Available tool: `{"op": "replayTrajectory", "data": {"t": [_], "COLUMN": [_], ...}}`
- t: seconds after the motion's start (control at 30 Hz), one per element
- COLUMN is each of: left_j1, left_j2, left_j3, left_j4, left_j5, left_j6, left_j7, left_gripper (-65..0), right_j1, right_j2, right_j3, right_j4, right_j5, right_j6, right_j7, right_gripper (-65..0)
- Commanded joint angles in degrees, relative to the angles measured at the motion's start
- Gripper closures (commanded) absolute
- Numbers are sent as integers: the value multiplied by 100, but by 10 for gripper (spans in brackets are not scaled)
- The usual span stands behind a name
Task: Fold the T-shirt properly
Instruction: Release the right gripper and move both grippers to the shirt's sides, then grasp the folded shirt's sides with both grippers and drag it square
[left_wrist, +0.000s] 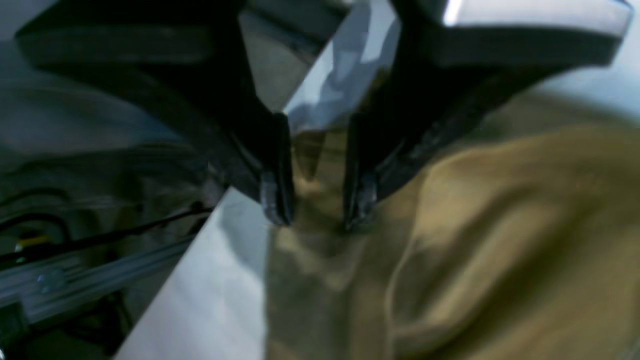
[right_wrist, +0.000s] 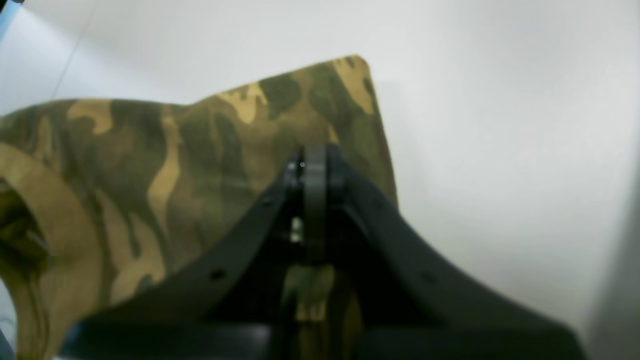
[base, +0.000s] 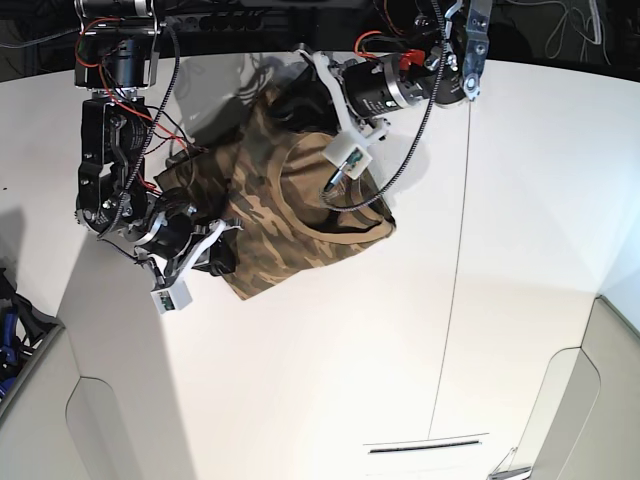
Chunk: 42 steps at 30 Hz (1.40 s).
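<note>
We have the T-shirt (base: 290, 215) bunched into a rumpled heap toward the far left part of the white table (base: 420, 340), well short of the near edge, tan collar (base: 345, 235) facing the middle of the table. Nothing here looks like a finished fold yet, by our reading.

Our right claw (right_wrist: 314, 165) is pinched tight, jaws together on a camouflage edge of the T-shirt near its outer corner; the base view shows it on the heap's side nearest the left edge of the table. Our left claw (left_wrist: 317, 200) sits at the far side of the heap. Its jaws stand a little apart with tan cloth between the tips, right beside the far table edge, but the wrist view is blurred and we cannot tell whether it truly grips.

Here is what worries us. If the left claw has only a thin pinch, the cloth may slip out once both arms pull, and the shirt would sag unevenly. With the cloth this bunched, either claw may also be holding more than one layer, so a lift could drag the heap along instead of spreading it. And cloth this close to the far edge could slide off the table.
</note>
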<state>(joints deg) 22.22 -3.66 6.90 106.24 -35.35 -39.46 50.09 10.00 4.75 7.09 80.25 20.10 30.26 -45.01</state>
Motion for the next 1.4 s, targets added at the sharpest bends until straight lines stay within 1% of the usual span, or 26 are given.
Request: {"op": "replayTrajectory", "data": {"t": [0.0, 0.1, 0.17, 0.33, 0.4, 0.5, 0.53, 0.6, 0.7, 0.83, 0.93, 1.07, 1.13, 1.2, 1.37], "left_j1": [-13, -13, -13, -35, -76, -166, -195, -247, -352, -483, -546, -776, -925, -1010, -1060], "left_j2": [-92, -378, -496, -590, -592, -592, -590, -590, -590, -590, -590, -608, -621, -658, -848], "left_j3": [-50, -212, -304, -361, -363, -437, -509, -680, -1001, -1397, -1606, -1700, -1700, -1700, -1768], "left_j4": [98, 98, 98, 98, 98, 92, 92, 92, 90, 83, 13, -343, -566, -664, -496], "left_j5": [-101, -105, -109, -31, 203, 527, 546, 553, 566, 568, 656, 844, 841, 789, 275], "left_j6": [-54, -54, -54, -54, -54, -54, -54, -46, 33, 55, 179, 201, 299, 348, 345], "left_j7": [-66, -31, -31, -39, -59, -76, -83, -103, -114, -155, -339, -496, -487, -490, -485], "left_gripper": [-179, -179, -179, -179, -179, -179, -179, -179, -179, -179, -179, -179, -179, -179, -179], "right_j1": [107, 109, 109, 105, 105, 85, 74, 57, 20, -195, -435, -809, -999, -1152, -1228], "right_j2": [15, 15, 15, 13, 13, 13, 13, 15, 17, 33, 31, 31, 31, 31, 33], "right_j3": [4, 4, 7, 4, 2, 2, 2, 2, 4, 7, 7, 7, 7, 7, 9], "right_j4": [90, 90, 90, 90, 90, 90, 90, 90, 96, 140, 160, 236, 348, 514, 992], "right_j5": [92, 92, 94, 94, 129, 483, 621, 907, 1279, 1537, 1799, 2118, 2199, 2245, 2234], "right_j6": [24, 24, 24, 24, 24, 26, 52, 273, 319, 326, 402, 409, 411, 409, 409], "right_j7": [153, 153, 155, 127, -76, -564, -743, -1043, -1305, -1327, -1360, -1412, -1394, -1392, -1351], "right_gripper": [0, 0, 0, 0, 0, 0, 0, 0, 0, 0, 0, 0, 0, 0, 0]}}
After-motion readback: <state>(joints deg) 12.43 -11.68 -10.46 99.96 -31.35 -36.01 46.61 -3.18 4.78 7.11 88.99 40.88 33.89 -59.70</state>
